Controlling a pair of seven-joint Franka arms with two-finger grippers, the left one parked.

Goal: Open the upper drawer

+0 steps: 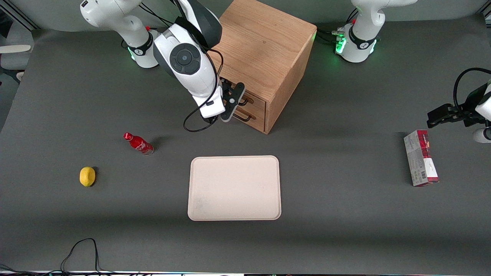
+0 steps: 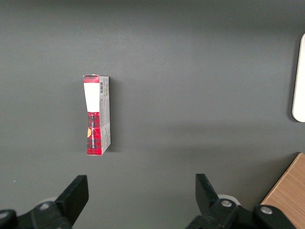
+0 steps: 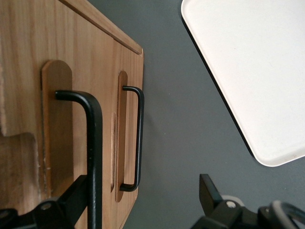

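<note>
Oak upper drawer (image 1: 251,100) with long dark metal bar handle (image 3: 93,157): shut, topmost in cube-shaped wooden cabinet (image 1: 264,53). Our black two-finger gripper (image 1: 234,102) in front of cabinet, fingers apart astride handle. We judge: approach step; next, clamp, pull outward.

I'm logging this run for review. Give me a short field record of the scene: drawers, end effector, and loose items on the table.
cabinet: wooden cube, on the table
upper drawer: shut, dark bar handle
lower drawer: shut, own dark handle
end effector: open, in front of the drawers, one finger at the upper handle, not yet closed on it
tray: cream, nearer the front camera than the cabinet
working arm's end: red bottle, lemon
parked arm's end: red and white carton
</note>
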